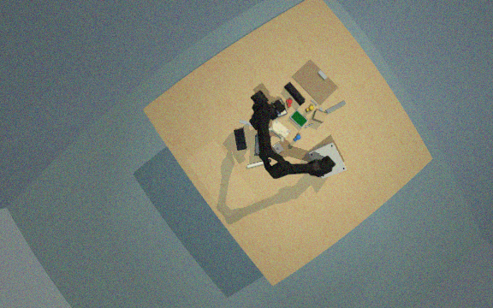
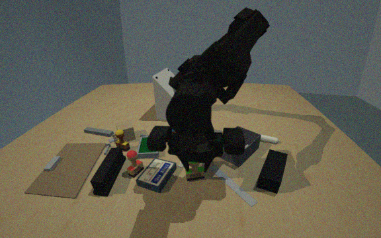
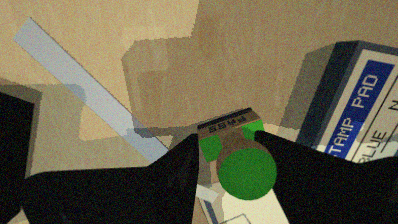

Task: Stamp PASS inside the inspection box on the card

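The PASS stamp (image 2: 195, 174) (image 3: 247, 174), with a green round knob and green marks on its base, stands upright on the bench. My gripper (image 2: 197, 168) (image 3: 226, 139) is shut on it, one finger on each side below the knob. PASS is lettered on the base's side. The green ink pad (image 1: 299, 118) (image 2: 145, 146) lies open in its grey case, behind and left of the stamp in the exterior view. The cream card (image 1: 280, 129) (image 3: 255, 206) is partly hidden by the arm and gripper; part of a box outline shows at the wrist view's bottom edge.
A closed blue STAMP PAD tin (image 2: 157, 174) (image 3: 345, 107) lies close beside the gripper. Beyond it are a red stamp (image 1: 289, 102) (image 2: 134, 165) and a black block (image 2: 108, 171). A steel strip (image 2: 238, 190) (image 3: 90, 90) and another black block (image 2: 272, 170) lie on the other side.
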`<state>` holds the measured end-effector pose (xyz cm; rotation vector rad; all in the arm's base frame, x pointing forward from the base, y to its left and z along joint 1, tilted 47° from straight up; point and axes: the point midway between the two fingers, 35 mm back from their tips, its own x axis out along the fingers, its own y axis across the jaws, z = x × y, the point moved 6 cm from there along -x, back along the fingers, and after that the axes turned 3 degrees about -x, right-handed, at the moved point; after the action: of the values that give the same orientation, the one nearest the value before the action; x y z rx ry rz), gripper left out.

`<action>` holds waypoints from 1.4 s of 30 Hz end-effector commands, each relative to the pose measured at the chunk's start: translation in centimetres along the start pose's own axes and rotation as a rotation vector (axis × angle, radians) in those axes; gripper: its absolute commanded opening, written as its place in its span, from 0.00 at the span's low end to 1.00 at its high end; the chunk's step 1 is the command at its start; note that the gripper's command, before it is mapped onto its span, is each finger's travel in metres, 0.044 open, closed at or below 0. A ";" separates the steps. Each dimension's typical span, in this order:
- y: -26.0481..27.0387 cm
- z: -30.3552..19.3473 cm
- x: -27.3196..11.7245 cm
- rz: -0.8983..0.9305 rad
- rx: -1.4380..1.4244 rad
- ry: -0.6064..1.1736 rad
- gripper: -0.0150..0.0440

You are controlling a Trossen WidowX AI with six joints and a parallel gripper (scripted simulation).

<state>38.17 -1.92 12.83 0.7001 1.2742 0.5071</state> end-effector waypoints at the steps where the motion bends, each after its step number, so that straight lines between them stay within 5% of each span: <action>1: 0.0 0.2 -0.4 -0.002 -0.006 -0.006 0.25; 42: 0.1 0.3 -2.4 -0.011 -0.006 -0.006 0.25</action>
<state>37.83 -3.27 14.30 0.6973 1.2762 0.5029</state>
